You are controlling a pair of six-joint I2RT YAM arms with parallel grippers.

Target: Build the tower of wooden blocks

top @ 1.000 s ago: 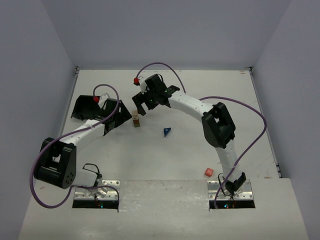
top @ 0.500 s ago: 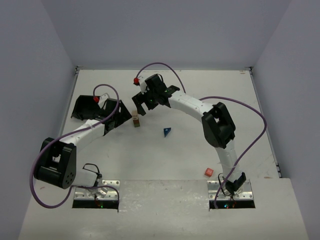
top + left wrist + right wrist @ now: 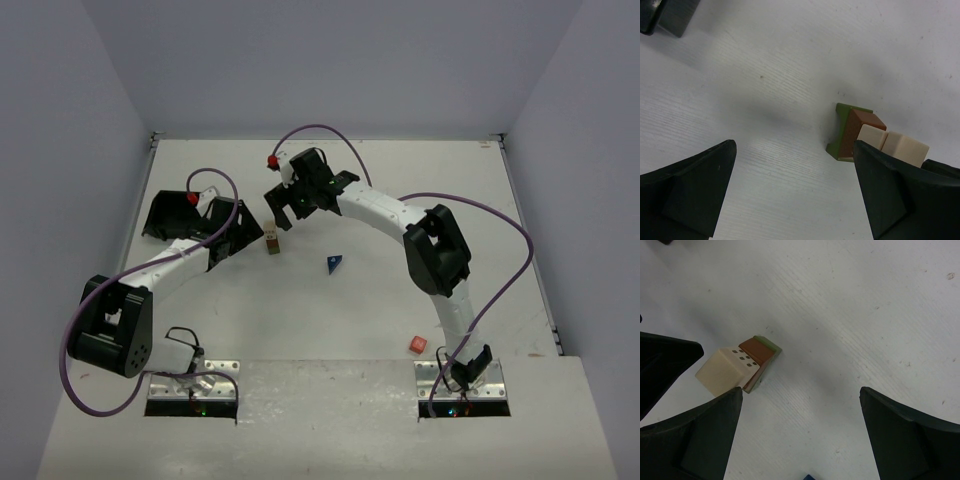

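Jaws wide apart beside block tower

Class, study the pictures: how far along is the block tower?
Done: a green block at the base, a brown block on it, a tan cube on top. In hand: nothing; the left pincer and right pincer are open and empty beside that stack. Left: the blue wedge and red cube lie loose, apart from it.

no legible text, no numbers, no brands (just dark dots on the side of the tan cube)
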